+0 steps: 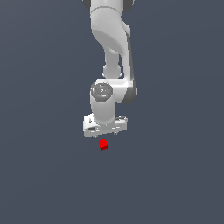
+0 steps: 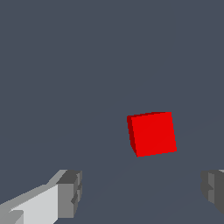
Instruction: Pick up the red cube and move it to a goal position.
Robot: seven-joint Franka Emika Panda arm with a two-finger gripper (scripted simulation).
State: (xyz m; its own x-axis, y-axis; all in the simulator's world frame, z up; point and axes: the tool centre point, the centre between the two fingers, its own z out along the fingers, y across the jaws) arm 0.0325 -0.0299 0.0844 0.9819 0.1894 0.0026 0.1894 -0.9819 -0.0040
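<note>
Red cube (image 1: 103,144) lies on the grey surface (image 1: 175,175), just at 6 o'clock of the jaws in the exterior view, untouched. Jaws spread wide, released, holding nothing; gripper (image 2: 142,192) hovers near. Cube small, plain bright red, sharp-edged, sits skewed to the fingers (image 2: 70,192). Risk, as I judge it: closing on corners could twist or nudge it away.

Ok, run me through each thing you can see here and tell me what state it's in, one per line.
Red cube: free, not gripped, sitting apart from both fingers and slightly rotated relative to them.
Pincer: open, fingers spread much wider than the cube, holding nothing.
Arm: reaching downward, with the pincer just above the cube in the exterior view.
</note>
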